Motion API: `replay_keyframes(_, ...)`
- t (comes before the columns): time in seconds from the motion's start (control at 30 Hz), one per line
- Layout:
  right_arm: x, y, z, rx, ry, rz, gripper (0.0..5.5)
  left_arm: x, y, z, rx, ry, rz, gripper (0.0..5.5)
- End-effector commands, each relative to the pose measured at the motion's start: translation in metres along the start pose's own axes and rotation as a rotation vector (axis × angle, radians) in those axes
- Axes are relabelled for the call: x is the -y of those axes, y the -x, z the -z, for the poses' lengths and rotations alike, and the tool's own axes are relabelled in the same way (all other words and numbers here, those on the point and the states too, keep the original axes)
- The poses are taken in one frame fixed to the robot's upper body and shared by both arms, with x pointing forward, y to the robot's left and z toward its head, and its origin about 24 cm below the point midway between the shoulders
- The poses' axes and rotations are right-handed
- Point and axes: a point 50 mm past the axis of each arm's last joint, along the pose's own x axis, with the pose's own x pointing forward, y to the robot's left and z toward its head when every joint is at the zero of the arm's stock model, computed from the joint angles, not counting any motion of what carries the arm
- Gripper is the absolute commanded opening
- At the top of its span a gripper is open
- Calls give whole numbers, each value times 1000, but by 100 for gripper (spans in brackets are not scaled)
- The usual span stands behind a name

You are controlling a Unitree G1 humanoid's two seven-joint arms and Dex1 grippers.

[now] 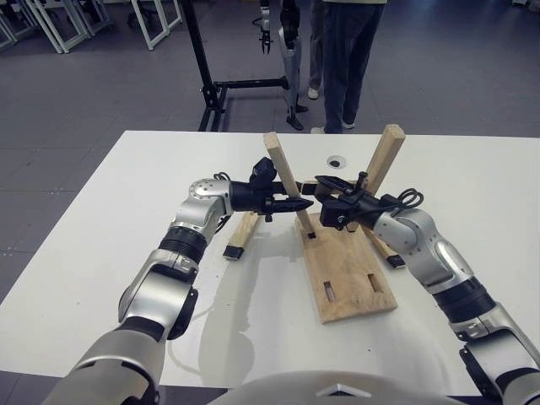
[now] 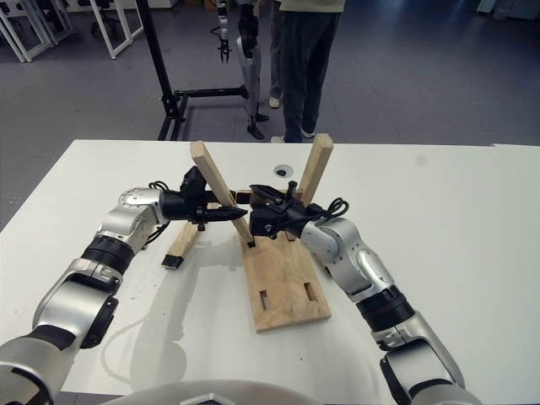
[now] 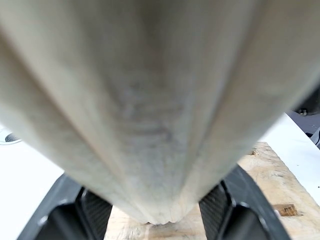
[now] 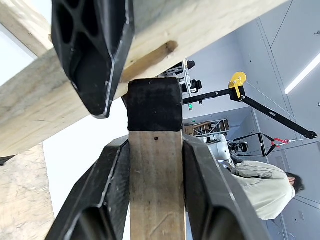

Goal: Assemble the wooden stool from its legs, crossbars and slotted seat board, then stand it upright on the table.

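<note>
**Stock, centre of the head views**
- Pale rectangular slotted wooden seat board [image 1: 350, 270]: flat on the white desk [image 1: 126, 219], two open slots toward its lower end.
- Pale square-section left-leaning wooden leg [image 1: 278, 164]: foot at the board's upper edge, top toward upper left. Clamped between the black jaws of the left gripper [image 1: 297, 203].
- Matching right-leaning wooden leg [image 1: 380, 164]: top toward upper right, no jaws seen on it. Seating in the board hidden behind the right arm.
- Short wooden bar [image 4: 154, 165] with a black end: gripped tight in the jaws of the right gripper [image 1: 325, 200], black end aimed at the left-leaning wooden leg.
- Loose black-tipped wooden piece [image 1: 240, 234] left of the board, second loose piece [image 1: 390, 253] right of it, both flat on the desk.

**Hazards, judged**
- Bar end apt to miss or jam against the leg face on any change of tilt.
- Sideways push apt to lever the clamped leg off the board.
- Board unpinned, so liable to slide.
- Unheld leg liable to topple on a jolt.
- Grippers crowded, so a clash is possible.

**View differences**
- Right wrist view: black bar end just beside a finger of the left gripper [image 4: 95, 55] and the leg face, a closeness unreadable from the head views.
- Left wrist view: both jaws flanking the leg, board beneath.
- Head views: lean of both legs, loose pieces.
</note>
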Motion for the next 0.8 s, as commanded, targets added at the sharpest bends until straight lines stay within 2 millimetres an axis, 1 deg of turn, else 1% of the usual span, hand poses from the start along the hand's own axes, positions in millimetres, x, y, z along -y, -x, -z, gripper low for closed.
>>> replay_keyframes(0.03,25,-2,-11,65,2,132,134,21,10,89,-363,267,-57,206)
replay_keyframes(0.23,23,-2,-10,64,-7,131,134,16,9,81,-405,230,-30,206)
replay_keyframes(0.5,20,0,-10,66,-11,125,134,19,10,87,-470,210,9,206)
replay_keyframes(0.7,18,0,-11,72,-17,124,134,18,10,88,-520,192,22,206)
replay_keyframes(0.8,18,0,-13,88,-23,126,134,16,8,86,-513,202,8,206)
